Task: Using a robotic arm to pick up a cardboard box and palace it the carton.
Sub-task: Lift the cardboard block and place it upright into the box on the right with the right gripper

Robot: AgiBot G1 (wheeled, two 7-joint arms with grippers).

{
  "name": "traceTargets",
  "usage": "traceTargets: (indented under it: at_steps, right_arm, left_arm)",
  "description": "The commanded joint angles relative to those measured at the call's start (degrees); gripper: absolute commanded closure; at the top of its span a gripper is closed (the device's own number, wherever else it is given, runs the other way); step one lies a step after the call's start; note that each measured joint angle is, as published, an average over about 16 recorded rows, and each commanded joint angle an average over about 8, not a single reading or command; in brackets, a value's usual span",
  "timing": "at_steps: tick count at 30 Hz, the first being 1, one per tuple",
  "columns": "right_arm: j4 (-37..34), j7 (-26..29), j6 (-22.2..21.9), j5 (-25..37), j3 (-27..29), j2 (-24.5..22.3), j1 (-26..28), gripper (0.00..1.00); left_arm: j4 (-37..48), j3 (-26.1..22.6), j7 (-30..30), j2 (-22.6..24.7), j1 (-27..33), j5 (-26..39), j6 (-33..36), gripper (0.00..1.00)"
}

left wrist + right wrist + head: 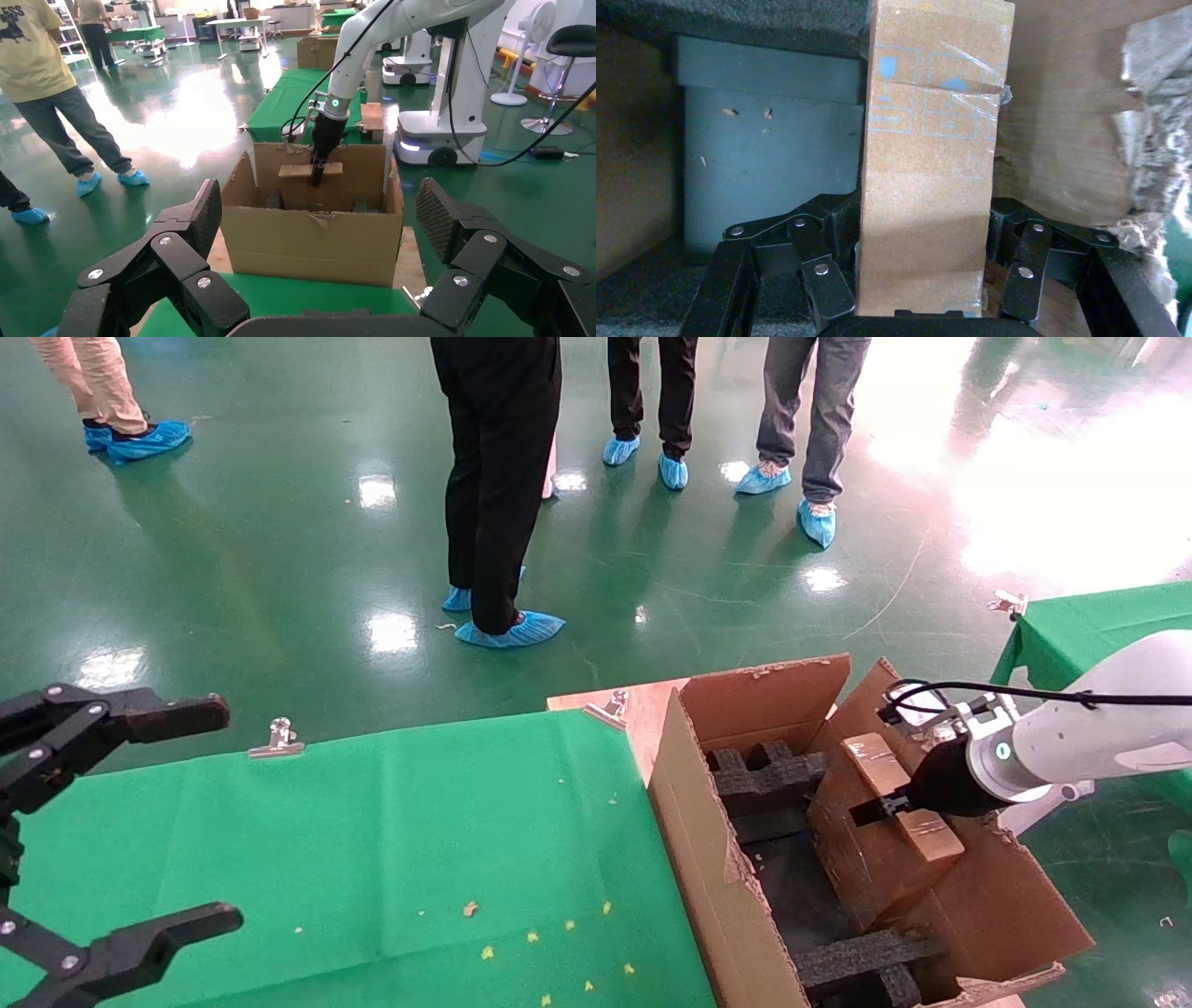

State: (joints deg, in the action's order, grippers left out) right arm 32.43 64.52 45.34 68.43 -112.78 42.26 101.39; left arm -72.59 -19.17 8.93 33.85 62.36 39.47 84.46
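Cardboard box [899,794], small and taped, clamped across its broad faces in the right tool [871,809] and held inside the open carton [717,877], near the right-hand flap, above the black foam inserts [768,775]. Best lowered straight, kept level, clear of the ragged flap edge and of the foam blocks, aimed at the bare floor between them. Worth setting down fully before loosening the grip, since a drop from height could tip it onto the foam. Seen from the right wrist, pads [828,281] pressed on both sides of the box. Left tool [112,822] spread wide, holding nothing, parked over the green bench [372,840].
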Motion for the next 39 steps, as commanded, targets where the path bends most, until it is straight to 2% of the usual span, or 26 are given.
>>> traceTargets:
  at_steps: [1,12,13,14,20,21,22,39]
  right_arm:
    - [-1.62,-1.43,0.47,-0.81,0.40,0.74,-0.78,1.00]
    - [-7.18,-5.55,2.49,-3.32,1.70,3.08,-3.10,1.00]
    - [-7.49,-5.82,2.68,-3.51,1.81,3.19,-3.20,0.98]
    - [-7.72,-6.02,2.81,-3.63,1.88,3.28,-3.28,0.88]
    - [-8.86,-7.36,3.64,-4.70,2.53,3.63,-3.73,0.13]
    - [-8.97,-7.47,3.72,-4.82,2.60,3.66,-3.78,0.03]
    - [-9.08,-7.62,3.83,-4.96,2.69,3.70,-3.84,0.00]
    - [-8.54,-7.06,3.72,-4.55,2.43,3.48,-3.53,0.00]
  left_arm:
    - [0.00,0.00,0.00,0.00,0.00,0.00,0.00,0.00]
    - [0.00,-0.01,-0.01,-0.01,0.00,-0.01,-0.01,0.00]
    - [0.00,-0.01,-0.01,-0.01,0.00,-0.01,-0.01,0.00]
    - [0.00,-0.01,-0.01,-0.01,0.00,-0.01,-0.01,0.00]
    - [0.02,-0.01,-0.01,-0.01,0.00,-0.02,-0.02,0.00]
    - [0.02,-0.01,-0.01,-0.01,-0.01,-0.03,-0.02,0.00]
    - [0.02,-0.01,-0.01,-0.01,-0.01,-0.03,-0.02,0.00]
    - [0.03,-0.02,-0.02,-0.01,0.00,-0.04,-0.02,0.00]
